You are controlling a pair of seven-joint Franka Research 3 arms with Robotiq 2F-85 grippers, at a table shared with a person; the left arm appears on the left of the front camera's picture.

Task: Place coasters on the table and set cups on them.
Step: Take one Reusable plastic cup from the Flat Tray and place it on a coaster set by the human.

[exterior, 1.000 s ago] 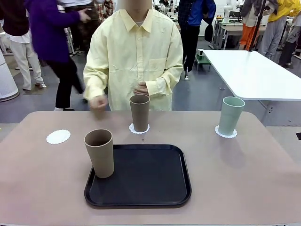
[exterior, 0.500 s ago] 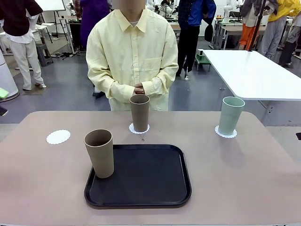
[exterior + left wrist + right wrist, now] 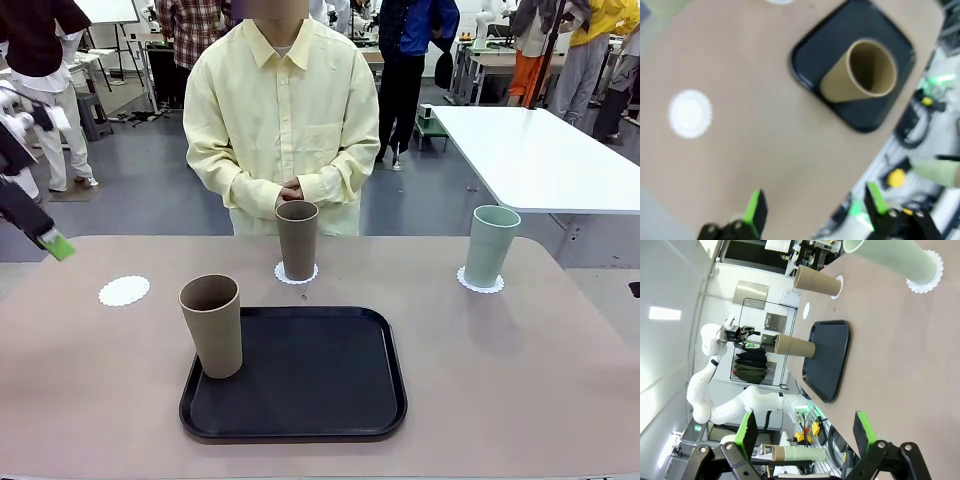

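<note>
the left tool [image 3: 815,207] hangs high by the left side of the desk [image 3: 770,145], its green pads well apart and nothing between them. from it, in the left wrist view, the bare coaster [image 3: 690,112] lies on the desk at about 10 o'clock and the loose tan cup [image 3: 860,75] at about 1 o'clock, upright on the black tray [image 3: 872,20] near the middle of one edge, mouth towards the camera. in the front view the bare coaster is at that cup's 10 o'clock, well apart. the other tan cup [image 3: 297,240] stands on the middle coaster [image 3: 315,272], the mint cup [image 3: 490,245] on the far-right coaster [image 3: 480,289]. the right tool [image 3: 805,432], pads apart and empty, has the mint cup at its 1 o'clock. the left arm looks nearer, so i judge the reach is its own, closing across the cup's upright axis
</note>
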